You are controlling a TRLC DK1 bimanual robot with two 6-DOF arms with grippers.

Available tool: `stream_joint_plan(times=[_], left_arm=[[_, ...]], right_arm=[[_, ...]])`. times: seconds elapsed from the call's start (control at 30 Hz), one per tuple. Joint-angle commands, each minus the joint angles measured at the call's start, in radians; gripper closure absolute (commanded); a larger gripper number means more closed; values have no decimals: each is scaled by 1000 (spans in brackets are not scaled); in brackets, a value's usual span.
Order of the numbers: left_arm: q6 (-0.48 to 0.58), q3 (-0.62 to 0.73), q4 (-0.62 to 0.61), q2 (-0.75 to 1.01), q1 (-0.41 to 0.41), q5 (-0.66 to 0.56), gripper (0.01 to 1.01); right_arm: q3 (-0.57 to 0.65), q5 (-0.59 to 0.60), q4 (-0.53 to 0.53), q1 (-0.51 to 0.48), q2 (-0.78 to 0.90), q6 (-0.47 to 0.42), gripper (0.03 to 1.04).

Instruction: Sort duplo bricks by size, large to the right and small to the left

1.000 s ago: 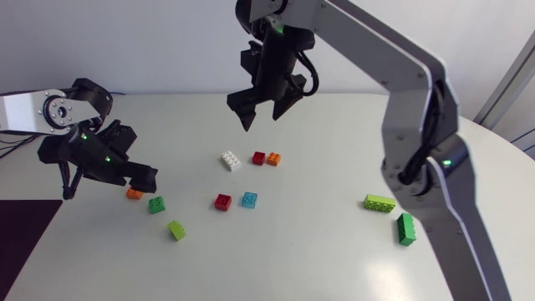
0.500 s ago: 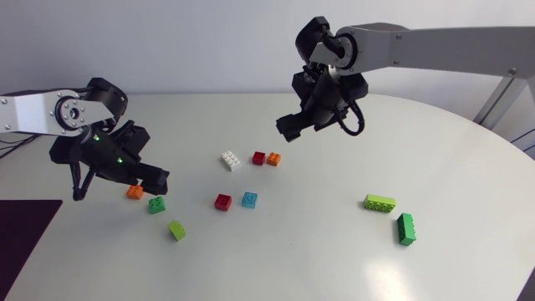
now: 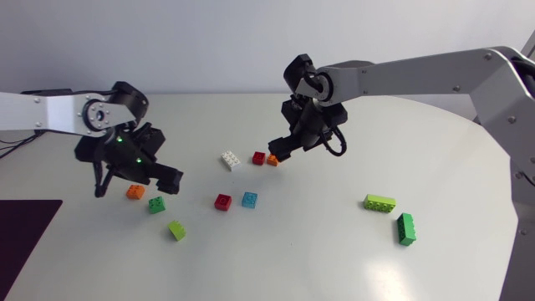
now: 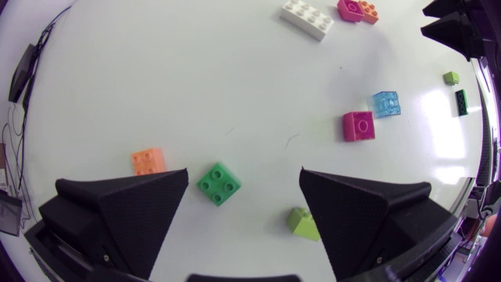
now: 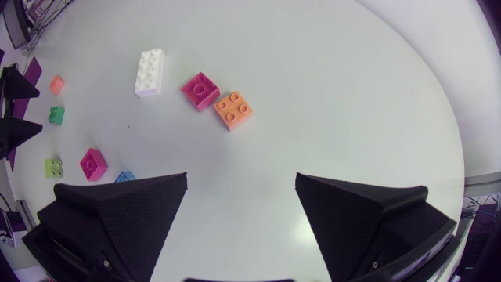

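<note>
My left gripper (image 3: 138,180) hangs open over the small orange brick (image 3: 135,192) and small green brick (image 3: 156,204). In the left wrist view the green brick (image 4: 219,184) lies between the open fingers and the orange one (image 4: 147,160) sits by one fingertip. My right gripper (image 3: 292,147) is open, low over the small red brick (image 3: 258,157) and small orange brick (image 3: 272,160). In the right wrist view that orange brick (image 5: 233,109) lies just ahead of the gripper (image 5: 241,180), with the long white brick (image 5: 149,72) beyond it. Both grippers hold nothing.
A small red brick (image 3: 222,201) and a blue one (image 3: 249,199) lie mid-table. A lime small brick (image 3: 176,230) lies nearer the front. A long lime brick (image 3: 379,203) and a long green brick (image 3: 406,228) rest at the right.
My right arm has swung down and rightward from high above the table to just over the red and orange pair. My left gripper has drifted a little to the right.
</note>
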Motion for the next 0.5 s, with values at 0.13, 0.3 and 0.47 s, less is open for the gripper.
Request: stream_joint_plan(times=[0.13, 0.3, 0.47], left_arm=[[-87, 91, 35, 106, -116, -5, 43], [-79, 44, 46, 89, -120, -7, 43], [-61, 19, 44, 61, -90, -5, 43]], right_arm=[[38, -1, 20, 15, 107, 1, 67], [70, -3, 38, 18, 161, -1, 69], [109, -3, 59, 25, 197, -5, 69]])
